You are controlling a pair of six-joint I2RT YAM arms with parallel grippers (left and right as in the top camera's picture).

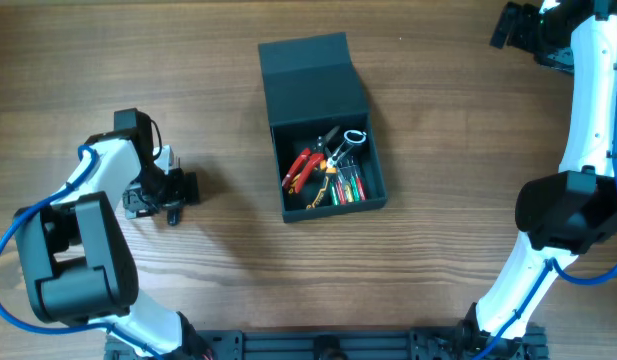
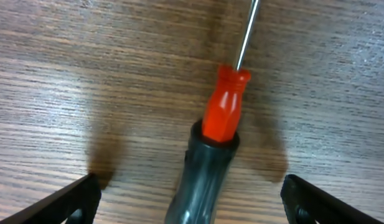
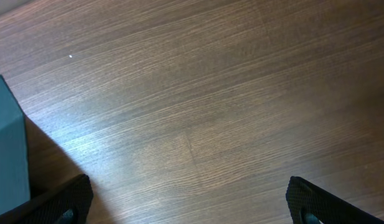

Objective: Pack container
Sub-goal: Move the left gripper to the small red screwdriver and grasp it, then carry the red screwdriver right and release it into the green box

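The dark teal-grey container (image 1: 280, 175) stands open at the table's middle, its lid (image 1: 310, 72) tilted back. Inside lie red-handled pliers (image 1: 303, 167), a silver tool (image 1: 346, 142) and green and red items (image 1: 348, 187). My left gripper (image 1: 166, 192) is left of the container, low over the table. In the left wrist view it (image 2: 192, 208) is open, with a screwdriver (image 2: 220, 121) with a red and dark grey handle lying on the wood between its fingers. My right gripper (image 1: 510, 24) is at the far right back, open and empty (image 3: 192, 205).
The container's corner shows in the right wrist view (image 3: 6, 149) at the left edge, over bare wood. The right arm's base (image 1: 568, 215) stands at the right, and the left arm's base (image 1: 78, 260) at the front left.
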